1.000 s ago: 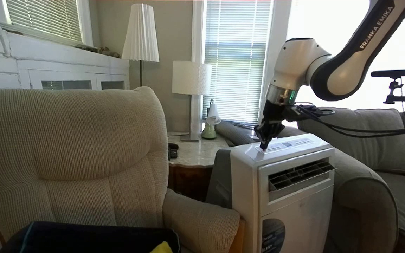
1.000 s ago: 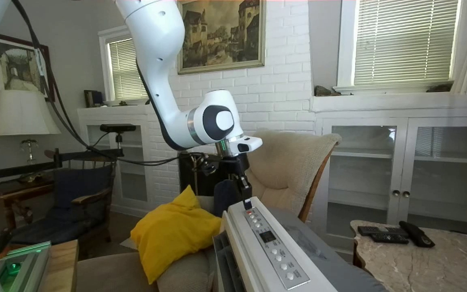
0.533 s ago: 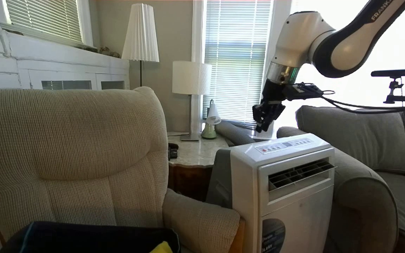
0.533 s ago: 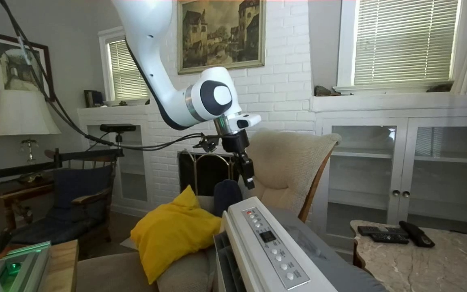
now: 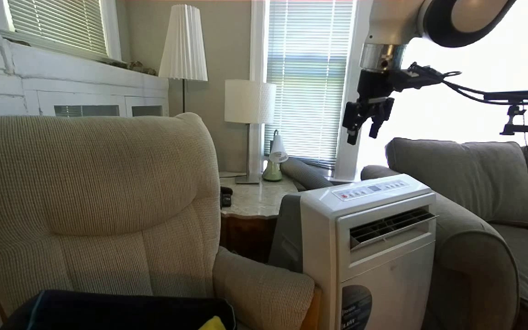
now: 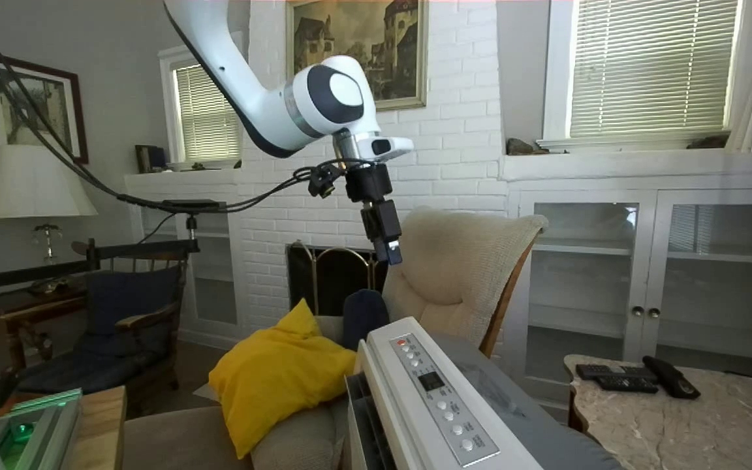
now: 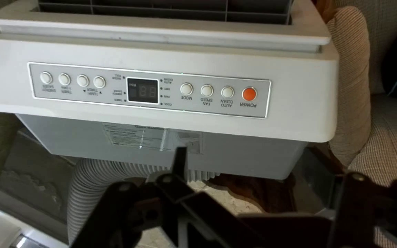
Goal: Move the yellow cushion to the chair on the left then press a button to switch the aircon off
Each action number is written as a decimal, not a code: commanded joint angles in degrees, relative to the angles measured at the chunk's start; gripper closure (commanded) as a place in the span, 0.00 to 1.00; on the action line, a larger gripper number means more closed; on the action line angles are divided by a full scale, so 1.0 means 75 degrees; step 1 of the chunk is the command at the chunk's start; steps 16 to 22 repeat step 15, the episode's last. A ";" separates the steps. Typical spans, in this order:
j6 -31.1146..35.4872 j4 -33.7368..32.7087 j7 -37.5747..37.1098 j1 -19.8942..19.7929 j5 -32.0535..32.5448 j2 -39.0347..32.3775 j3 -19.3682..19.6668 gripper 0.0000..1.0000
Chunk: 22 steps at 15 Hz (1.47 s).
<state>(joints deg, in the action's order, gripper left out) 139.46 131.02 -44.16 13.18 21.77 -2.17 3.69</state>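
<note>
My gripper (image 5: pixel 363 136) hangs in the air above the white aircon (image 5: pixel 383 270), its fingers spread with nothing between them. In the wrist view the two dark fingers stand wide apart, and the orange power button (image 7: pixel 249 94) shows on the control panel (image 7: pixel 215 108). No lit digits show on the display (image 7: pixel 142 91). The yellow cushion (image 6: pixel 284 378) lies in front of the cream chair (image 6: pixel 461 274), next to the aircon; what it rests on is partly hidden. Only a yellow corner of the cushion (image 5: pixel 213 324) shows in front of the chair's tall back (image 5: pixel 122 174).
A dark cushion (image 5: pixel 122 309) lies on the chair's seat. A marble-topped table (image 6: pixel 617 418) with remotes and a phone stands behind the aircon. The grey sofa (image 5: pixel 465 183) stands beside it. A ribbed hose (image 7: pixel 91 189) runs from the aircon's back.
The gripper has risen from the power-button end of the aircon's panel to well above it. Its fingers, together before, have spread apart. The louvre flap seems to have swung slightly. The cushion stays put.
</note>
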 commanded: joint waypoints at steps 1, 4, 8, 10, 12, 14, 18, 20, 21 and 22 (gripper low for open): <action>-0.0920 0.0144 0.0626 -0.0448 -0.0587 0.0745 -0.0516 0.00; -0.1505 0.0098 0.1120 -0.0652 -0.1165 0.1040 -0.0733 0.00; -0.1604 -0.0011 0.1153 -0.0858 -0.1236 0.0955 -0.0942 0.00; -0.1685 -0.0009 0.1364 -0.0904 -0.1430 0.1024 -0.0962 0.00; -0.1688 -0.0007 0.1391 -0.0909 -0.1443 0.1030 -0.0964 0.00; -0.1689 -0.0004 0.1392 -0.0909 -0.1447 0.1030 -0.0967 0.00; -0.1689 -0.0004 0.1392 -0.0909 -0.1448 0.1030 -0.0967 0.00; -0.1689 -0.0004 0.1392 -0.0909 -0.1448 0.1030 -0.0967 0.00; -0.1689 -0.0004 0.1392 -0.0909 -0.1448 0.1030 -0.0967 0.00; -0.1689 -0.0004 0.1392 -0.0909 -0.1448 0.1030 -0.0967 0.00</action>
